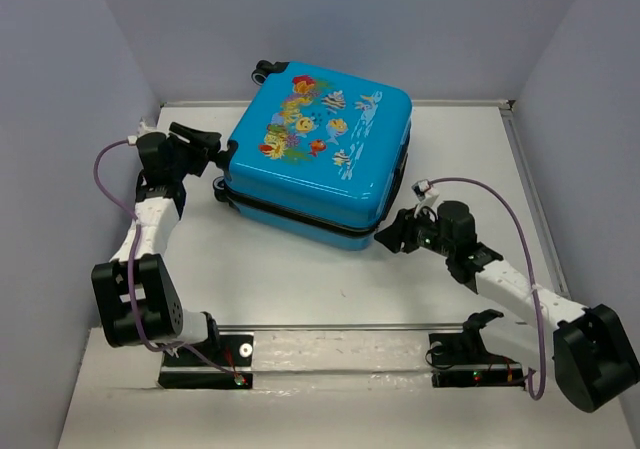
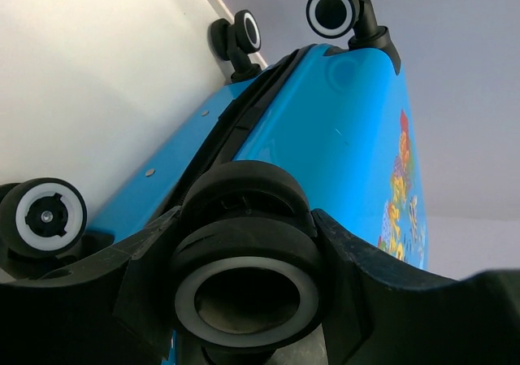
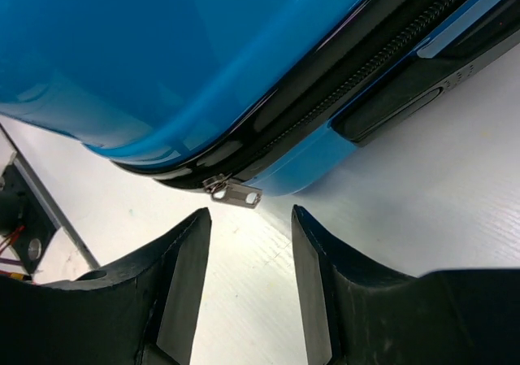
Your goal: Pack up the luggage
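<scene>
Left gripper (image 2: 248,217) clamps a corner wheel (image 2: 244,296) of the luggage (image 1: 320,154), which lies closed and flat, mid-table (image 1: 300,284) toward the back wall. Right gripper (image 3: 249,216) hangs apart, empty, zipper pull (image 3: 236,192) just beyond its tips.

No legible text (anywhere in view)

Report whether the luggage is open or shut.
Shut. The luggage lies flat, shells together; zipper teeth mesh up to the pull at its corner.
</scene>
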